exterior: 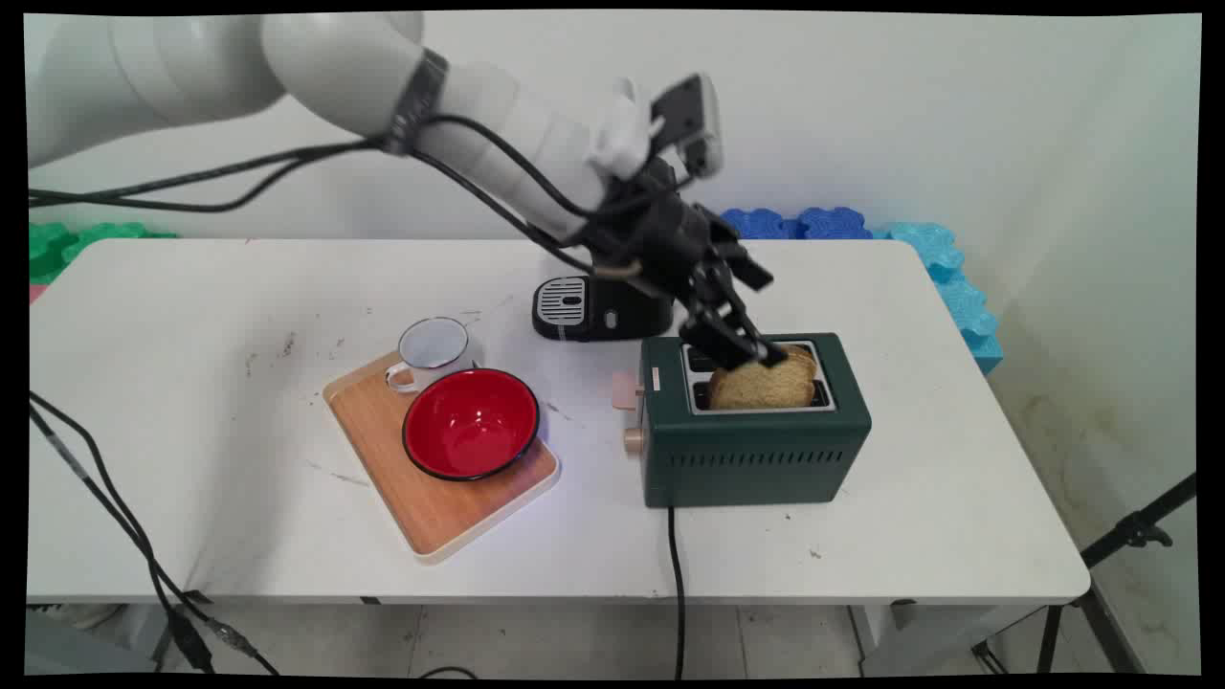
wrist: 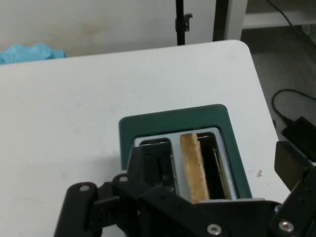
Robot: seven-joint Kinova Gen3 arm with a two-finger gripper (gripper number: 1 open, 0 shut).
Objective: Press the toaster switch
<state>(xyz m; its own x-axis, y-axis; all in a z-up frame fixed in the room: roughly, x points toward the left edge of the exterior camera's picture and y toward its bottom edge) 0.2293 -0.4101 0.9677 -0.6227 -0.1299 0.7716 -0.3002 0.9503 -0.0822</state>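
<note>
Toast, golden-brown and upright, is seated in the green toaster's near slot; it is straddled by the gripper, whose fingers are spread wide.

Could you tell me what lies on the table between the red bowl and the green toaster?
Nothing: the main view shows bare table between red bowl and green toaster.

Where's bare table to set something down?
Free: left of the wooden tray, the front edge below it, and right of the green toaster. Crowded: the middle, around tray, black appliance and toaster, with the end effector above.
</note>
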